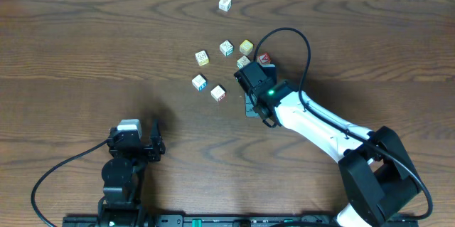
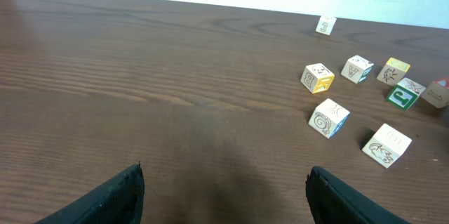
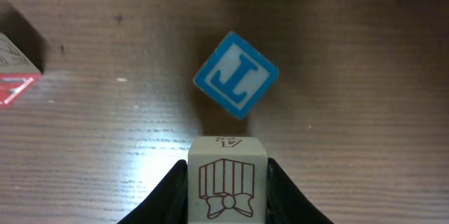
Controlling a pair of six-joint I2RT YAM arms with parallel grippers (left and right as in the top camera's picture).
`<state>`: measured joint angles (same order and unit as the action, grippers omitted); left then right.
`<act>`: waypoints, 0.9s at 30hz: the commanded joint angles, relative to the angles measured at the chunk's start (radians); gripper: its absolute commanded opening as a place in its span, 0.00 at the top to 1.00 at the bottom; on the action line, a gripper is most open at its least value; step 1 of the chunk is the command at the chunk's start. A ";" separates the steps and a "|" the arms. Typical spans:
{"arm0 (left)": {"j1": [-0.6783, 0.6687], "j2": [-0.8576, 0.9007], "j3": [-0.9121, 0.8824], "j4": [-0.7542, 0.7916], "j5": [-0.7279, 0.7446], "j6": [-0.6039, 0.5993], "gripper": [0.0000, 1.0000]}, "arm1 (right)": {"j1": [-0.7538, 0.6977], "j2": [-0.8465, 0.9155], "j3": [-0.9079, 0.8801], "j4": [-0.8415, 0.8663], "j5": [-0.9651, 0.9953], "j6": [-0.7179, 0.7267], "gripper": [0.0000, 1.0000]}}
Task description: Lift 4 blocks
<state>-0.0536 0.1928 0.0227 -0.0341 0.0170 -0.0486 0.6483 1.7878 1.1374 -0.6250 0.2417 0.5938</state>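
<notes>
Pinching a cream block (image 3: 226,155) by its sides, the right tool (image 3: 226,185) hangs close to the blue-lettered block (image 3: 235,74) on the tabletop (image 3: 365,112). A loose grip, I reckon, could drop it onto that one. The left tool (image 2: 224,192) gapes empty, well apart.

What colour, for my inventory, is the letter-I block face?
White block face, blue border and letter; right wrist view.
</notes>
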 commanded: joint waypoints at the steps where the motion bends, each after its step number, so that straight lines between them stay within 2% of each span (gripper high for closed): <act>1: -0.002 0.001 -0.019 -0.036 -0.013 0.009 0.26 | 0.013 -0.014 -0.008 -0.001 -0.007 0.038 0.98; 7: -0.002 0.001 -0.019 -0.036 -0.013 0.009 0.25 | 0.014 -0.014 -0.021 -0.003 -0.024 0.065 0.91; 15: -0.002 0.001 -0.019 -0.036 -0.013 0.009 0.25 | 0.014 -0.014 -0.049 0.010 -0.041 0.113 0.89; 17: -0.002 0.001 -0.019 -0.036 -0.013 0.009 0.25 | 0.014 -0.014 -0.053 0.014 -0.041 0.113 0.84; 20: -0.002 0.001 -0.019 -0.036 -0.013 0.009 0.26 | 0.014 -0.009 -0.054 0.027 -0.037 0.112 0.71; 27: -0.002 0.001 -0.019 -0.037 -0.013 0.009 0.25 | 0.014 -0.002 -0.054 0.039 -0.037 0.112 0.58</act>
<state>-0.0536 0.1928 0.0227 -0.0341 0.0170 -0.0486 0.6491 1.7878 1.0904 -0.5888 0.1967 0.6987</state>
